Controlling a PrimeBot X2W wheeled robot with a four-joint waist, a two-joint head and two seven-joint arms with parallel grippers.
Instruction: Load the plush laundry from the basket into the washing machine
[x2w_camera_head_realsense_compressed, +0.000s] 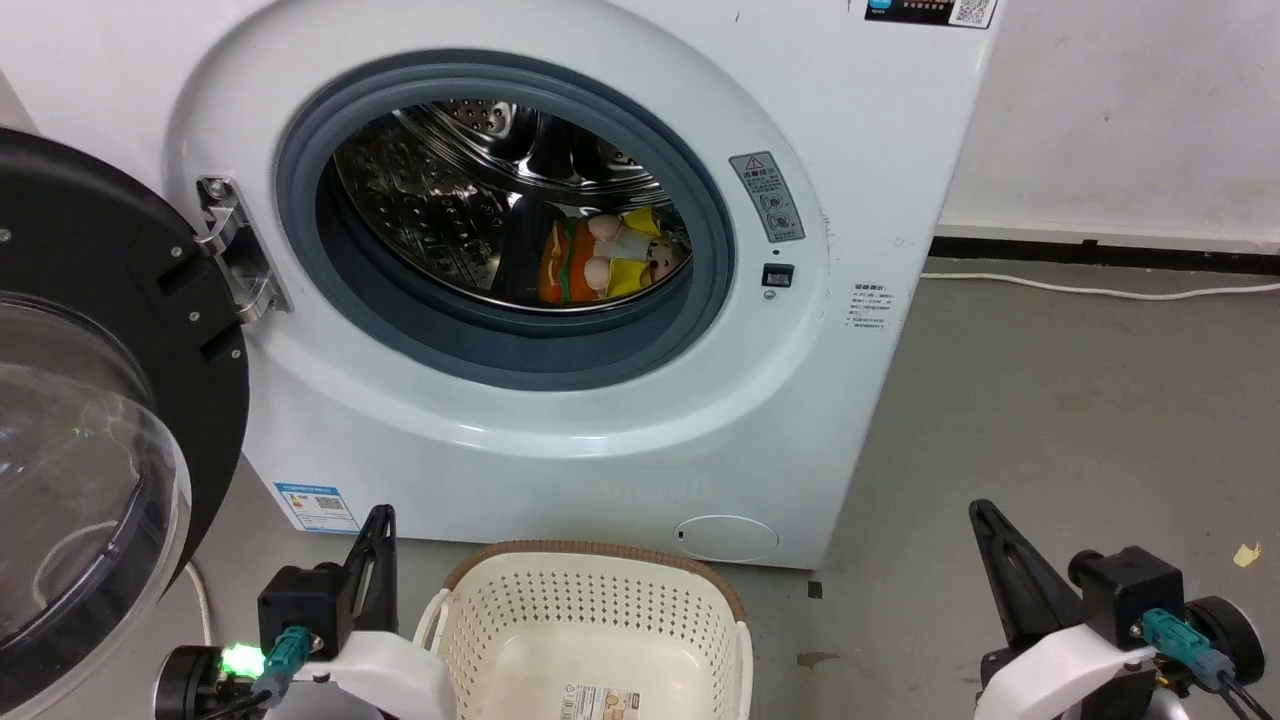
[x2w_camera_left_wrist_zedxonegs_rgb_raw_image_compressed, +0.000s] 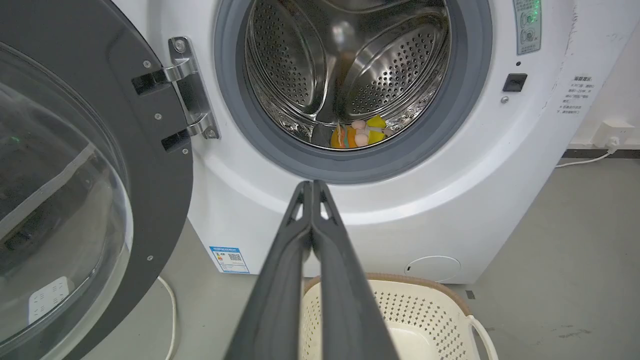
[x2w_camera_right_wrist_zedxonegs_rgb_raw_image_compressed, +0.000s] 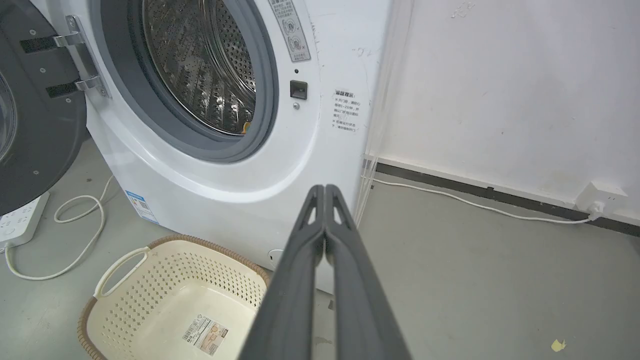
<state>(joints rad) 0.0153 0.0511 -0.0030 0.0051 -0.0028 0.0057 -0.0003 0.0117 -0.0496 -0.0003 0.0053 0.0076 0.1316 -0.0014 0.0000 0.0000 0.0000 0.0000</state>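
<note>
The plush laundry (x2w_camera_head_realsense_compressed: 605, 258), a pink doll in yellow joined to an orange striped hamburger, lies on the floor of the steel drum of the washing machine (x2w_camera_head_realsense_compressed: 560, 420). The plush laundry (x2w_camera_left_wrist_zedxonegs_rgb_raw_image_compressed: 359, 135) is small behind the grey door ring in the left wrist view. The black-framed clear door (x2w_camera_head_realsense_compressed: 90, 420) hangs wide to the left. The cream basket (x2w_camera_head_realsense_compressed: 590, 625) stands on the floor before the washer, with just a label inside. My left gripper (x2w_camera_head_realsense_compressed: 380, 515) is shut beside the basket's left. My right gripper (x2w_camera_head_realsense_compressed: 978, 508) is shut, well right of the basket.
A white power strip (x2w_camera_right_wrist_zedxonegs_rgb_raw_image_compressed: 20, 222) with a looped cable lies on the grey floor under the door. A white cable (x2w_camera_right_wrist_zedxonegs_rgb_raw_image_compressed: 475, 202) runs along the wall's black skirting to a socket (x2w_camera_right_wrist_zedxonegs_rgb_raw_image_compressed: 600, 197). A yellow scrap (x2w_camera_head_realsense_compressed: 1246, 553) lies on the open floor at right.
</note>
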